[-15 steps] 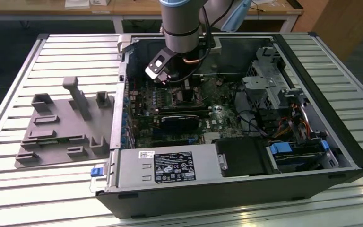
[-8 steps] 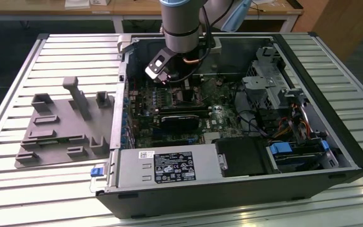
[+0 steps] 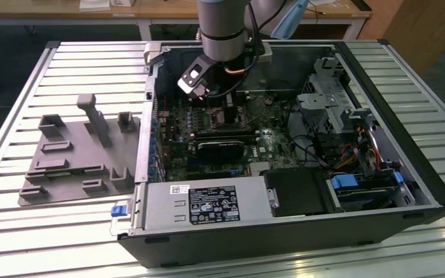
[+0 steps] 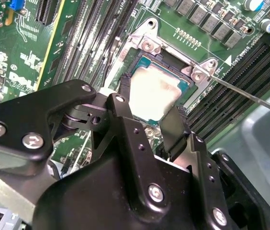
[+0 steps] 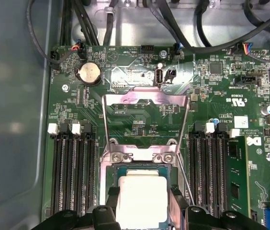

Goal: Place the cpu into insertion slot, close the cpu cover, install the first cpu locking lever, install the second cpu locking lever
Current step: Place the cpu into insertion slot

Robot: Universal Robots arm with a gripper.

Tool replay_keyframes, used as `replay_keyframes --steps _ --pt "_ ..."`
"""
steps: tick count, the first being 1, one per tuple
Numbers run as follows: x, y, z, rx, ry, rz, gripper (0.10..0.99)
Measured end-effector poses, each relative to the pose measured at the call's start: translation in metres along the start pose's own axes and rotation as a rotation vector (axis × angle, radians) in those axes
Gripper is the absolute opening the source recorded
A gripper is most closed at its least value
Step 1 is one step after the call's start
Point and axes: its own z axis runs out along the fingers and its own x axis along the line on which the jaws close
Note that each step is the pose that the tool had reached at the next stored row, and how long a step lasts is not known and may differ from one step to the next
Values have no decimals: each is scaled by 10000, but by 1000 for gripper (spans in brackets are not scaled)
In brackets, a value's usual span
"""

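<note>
black gripper openly straddles the thin silvery-beige square cpu at opposite edges, the cpu sitting in the dark square insertion slot; it likely handles light, stiff and fragile.

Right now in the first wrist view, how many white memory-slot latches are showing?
4 white latches: two on the slot bank at one side of the cpu, two on the bank opposite. The slots' far ends are hidden; more possible.
</note>
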Motion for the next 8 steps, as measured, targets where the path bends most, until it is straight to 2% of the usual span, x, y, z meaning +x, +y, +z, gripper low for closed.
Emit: replay_keyframes --steps 2,8 --pt "0 2 -21 1 -2 0 529" --pt "0 3 -22 0 1 0 529"
